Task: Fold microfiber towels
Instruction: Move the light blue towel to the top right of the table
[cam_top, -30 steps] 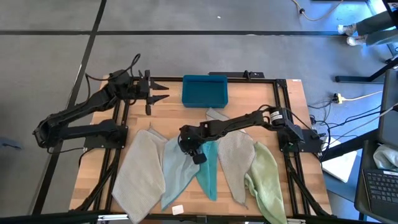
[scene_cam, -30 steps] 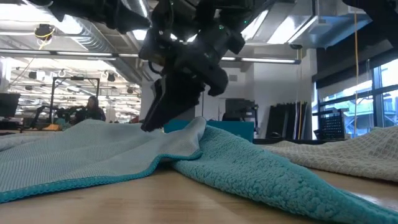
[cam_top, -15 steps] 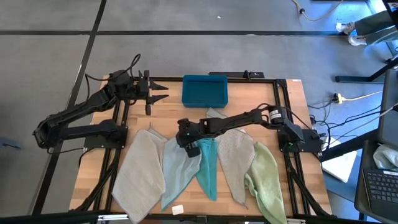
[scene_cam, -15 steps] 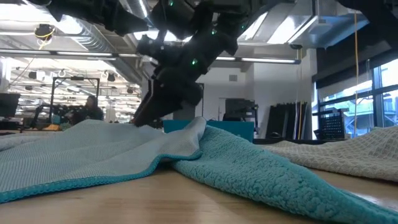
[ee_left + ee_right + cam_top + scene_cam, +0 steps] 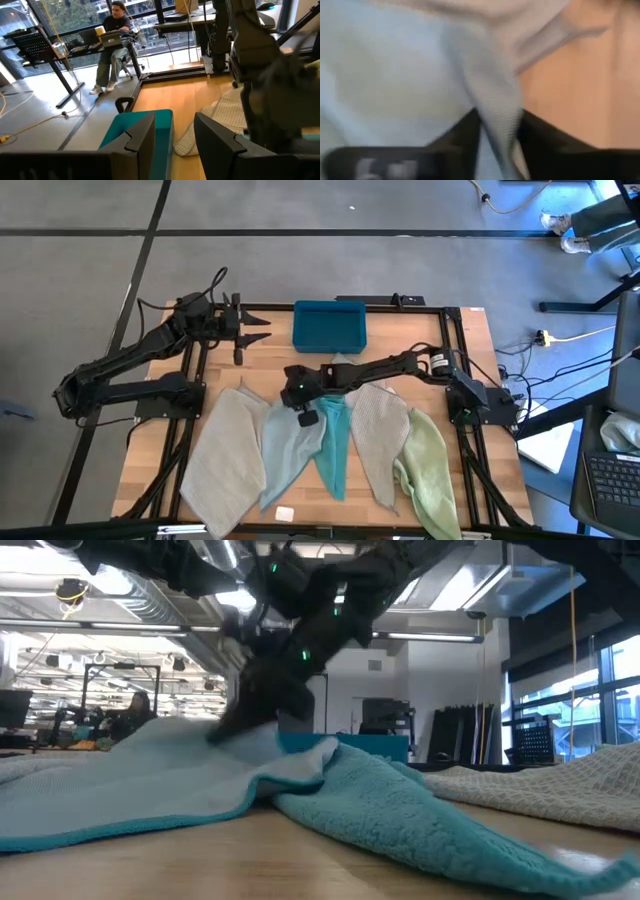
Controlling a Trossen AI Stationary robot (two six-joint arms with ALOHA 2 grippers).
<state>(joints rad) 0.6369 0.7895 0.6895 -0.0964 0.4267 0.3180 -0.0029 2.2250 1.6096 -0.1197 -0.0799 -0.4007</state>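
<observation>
Five towels lie fanned out on the wooden table: grey-beige (image 5: 225, 455), pale blue (image 5: 283, 455), teal (image 5: 333, 452), a second grey-beige one (image 5: 380, 435) and pale green (image 5: 425, 470). My right gripper (image 5: 298, 402) reaches in from the right, slanting down, and is shut on the pale blue towel (image 5: 395, 75) at its far end. In the low view the gripper (image 5: 250, 715) stands over that towel (image 5: 120, 790), whose edge overlaps the teal towel (image 5: 400, 820). My left gripper (image 5: 175, 145) waits open near the table's far left corner (image 5: 255, 330), holding nothing. My right gripper pinches a raised fold of the pale blue towel (image 5: 495, 120) between its two fingers (image 5: 545, 145), at the towel's far end (image 5: 288, 412). It comes slanting down from the table's right side. The rest of the towel lies slack on the table.
A rigid teal bin (image 5: 330, 325) stands at the table's far edge, close in front of my left gripper (image 5: 135, 135). Black frame rails (image 5: 195, 380) run along the table's sides. In the room beyond, a person sits at a desk (image 5: 112, 40).
My right gripper has moved toward the table's far left, from the seam between the pale blue and teal towels up to the pale blue towel's far end, tipping further down. The cloth there has bunched up under it.
</observation>
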